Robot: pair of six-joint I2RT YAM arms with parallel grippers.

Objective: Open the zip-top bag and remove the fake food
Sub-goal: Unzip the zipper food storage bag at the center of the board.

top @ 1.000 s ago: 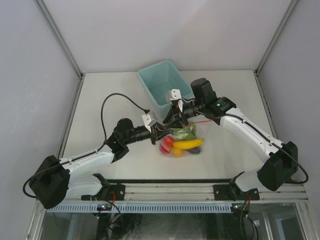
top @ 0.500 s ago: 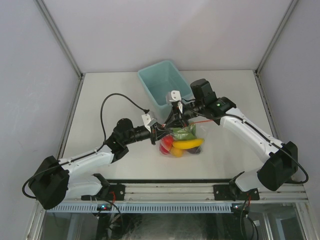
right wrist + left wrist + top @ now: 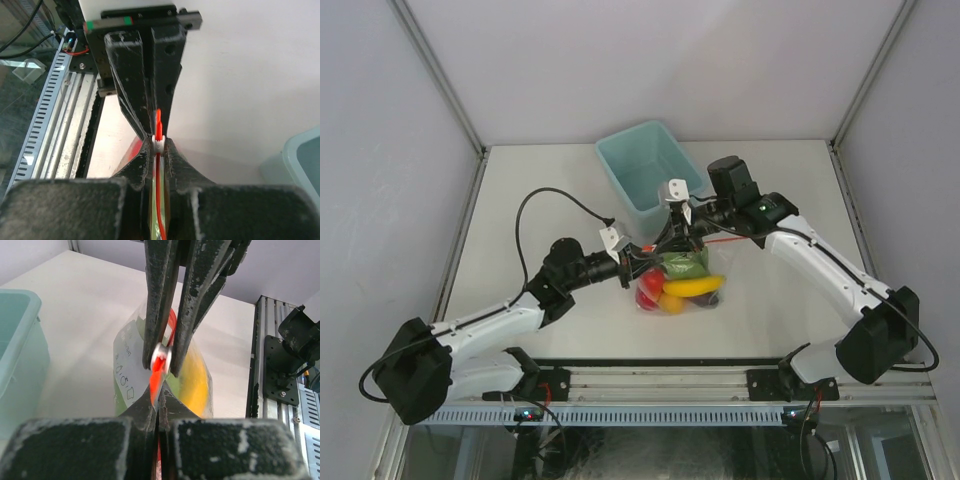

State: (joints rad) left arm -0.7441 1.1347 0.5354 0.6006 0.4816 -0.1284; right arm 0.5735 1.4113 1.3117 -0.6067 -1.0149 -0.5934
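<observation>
The left pincer [image 3: 158,399] is pressed fully shut, its two black fingers [image 3: 142,412] pinching the red zipper strip [image 3: 156,375] along the top edge of the bag [image 3: 127,375]. Straight ahead of it, almost tip to tip, the right pincer [image 3: 158,146] is also closed tight. It is clamped on the same strip at a small white slider [image 3: 158,143], and the strip runs back between its fingers [image 3: 142,162].

From above, the two pincers meet over the bag from opposite sides, the left one reaching in from the left and the right one from the far right. The bag hangs just below both sets of tips, its clear plastic bulging toward the near edge. The toy food [image 3: 680,285] is all inside it. A green piece [image 3: 686,265] lies closest under the pincers. Below that come a yellow piece [image 3: 694,287], a red piece [image 3: 650,290] on the left pincer's side, and a dark piece [image 3: 713,298] on the right pincer's side. Whether the bag's bottom rests on the white table [image 3: 540,190] cannot be told.

Beyond the right pincer, toward the far wall, stands a teal bin [image 3: 620,160], near the bag but apart from it. Behind the left pincer a black cable [image 3: 535,205] loops up over its arm.
</observation>
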